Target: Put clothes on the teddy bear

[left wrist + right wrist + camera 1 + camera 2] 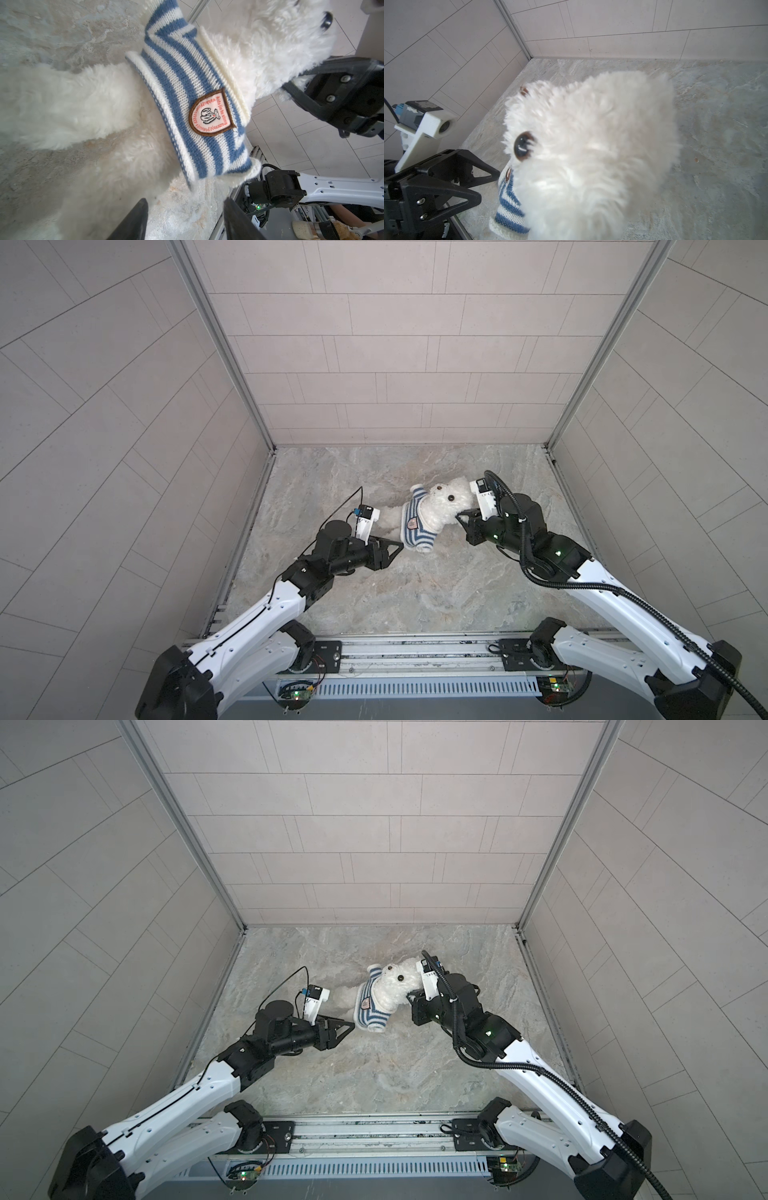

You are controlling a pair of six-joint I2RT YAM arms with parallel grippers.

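Left gripper (397, 548): jaws apart, empty, just left of shirt (415, 526).
Right gripper (462, 516): clamped on teddy bear (440, 506) head.
Risk: we fear fur slipping out; unheld shirt riding up.

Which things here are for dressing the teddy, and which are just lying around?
For the job: bear, shirt already on it, right pincer gripping its head, open left pincer beside it.
Just there: table, walls, a tiny brown speck on the table.
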